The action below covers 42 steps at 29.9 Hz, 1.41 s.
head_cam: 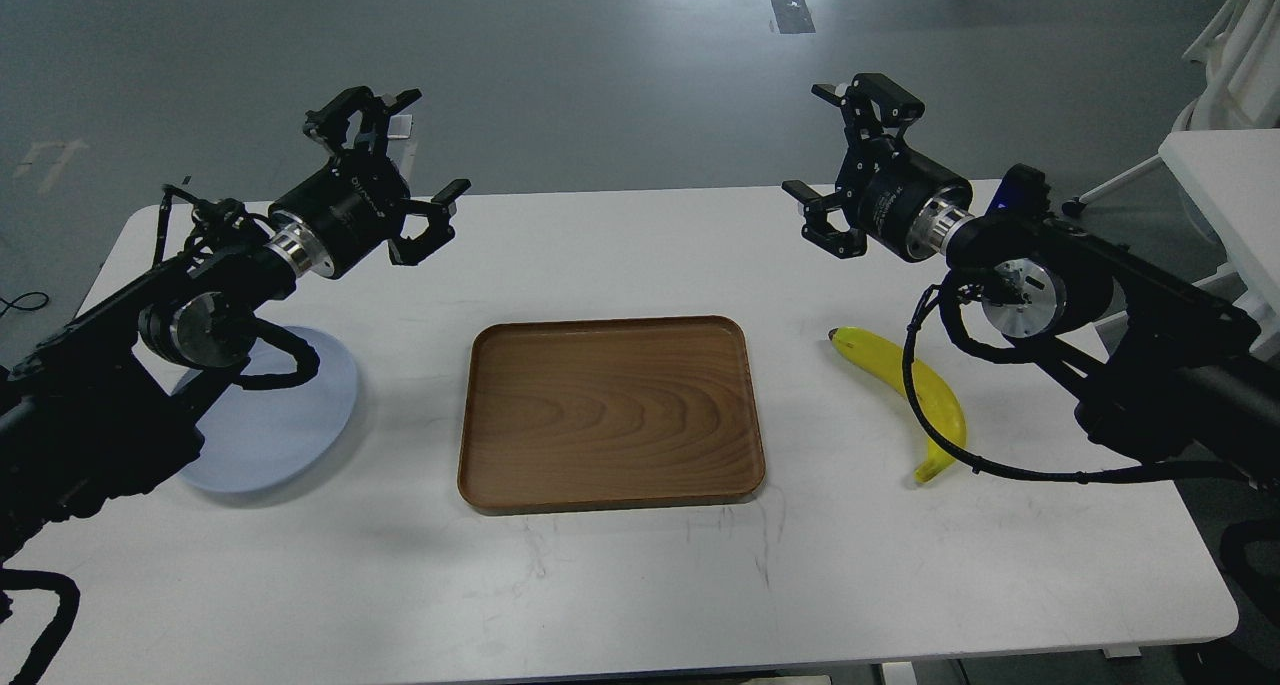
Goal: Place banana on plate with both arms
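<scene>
The yellow banana lies on the white table at the right, dark tip toward the tray, partly crossed by a black cable. The pale blue plate lies at the left, partly hidden under my left arm. My left gripper is open and empty, held above the table's far left part, beyond the plate. My right gripper is open and empty, held above the far right part, beyond the banana.
A brown wooden tray lies in the middle of the white table, between plate and banana. A second white table and white chair legs stand at the far right. Grey floor lies beyond.
</scene>
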Available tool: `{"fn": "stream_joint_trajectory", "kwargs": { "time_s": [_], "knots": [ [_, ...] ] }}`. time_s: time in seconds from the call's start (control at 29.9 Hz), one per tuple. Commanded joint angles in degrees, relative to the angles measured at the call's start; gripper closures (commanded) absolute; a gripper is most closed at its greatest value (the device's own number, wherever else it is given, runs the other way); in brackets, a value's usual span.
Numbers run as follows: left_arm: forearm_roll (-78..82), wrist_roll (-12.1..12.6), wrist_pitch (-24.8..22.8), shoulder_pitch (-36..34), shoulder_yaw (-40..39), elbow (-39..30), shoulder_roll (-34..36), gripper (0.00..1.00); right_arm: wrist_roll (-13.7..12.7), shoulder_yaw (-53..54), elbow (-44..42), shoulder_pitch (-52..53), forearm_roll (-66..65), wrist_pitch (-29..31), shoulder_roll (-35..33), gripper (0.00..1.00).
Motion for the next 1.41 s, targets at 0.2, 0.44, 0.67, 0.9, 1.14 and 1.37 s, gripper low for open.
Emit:
{"fn": "stream_joint_trajectory", "kwargs": {
  "time_s": [0.2,0.44,0.67,0.9,1.14,1.37],
  "knots": [
    [1.0,0.4,0.1,-0.2,0.8,0.0,0.3,0.02,0.0,0.0,0.6,0.0,0.0,0.0,-0.4,0.00],
    [5.7,-0.1,2.5,-1.6,2.9,0.0,0.6,0.02,0.1,0.0,1.0,-0.1,-0.1,0.0,-0.7,0.00],
    [7.0,-1.0,5.7,-2.3,2.6,-0.6,0.6,0.02,0.2,0.0,1.9,-0.4,-0.1,0.0,-1.3,0.00],
    [17.1,-5.7,10.5,-4.8,2.5,-3.2,2.0,0.02,0.6,-0.2,2.1,-0.6,-0.2,0.3,-2.6,0.00],
    [45.9,-5.9,25.6,-4.6,2.8,-13.5,4.8,0.02,0.7,0.1,3.4,-1.4,-0.2,0.4,-5.3,0.00],
    [46.8,-6.9,26.1,-4.0,3.1,-13.8,6.0,0.02,0.7,1.0,4.5,-3.9,-0.1,1.1,-11.0,0.00]
  ]
}}
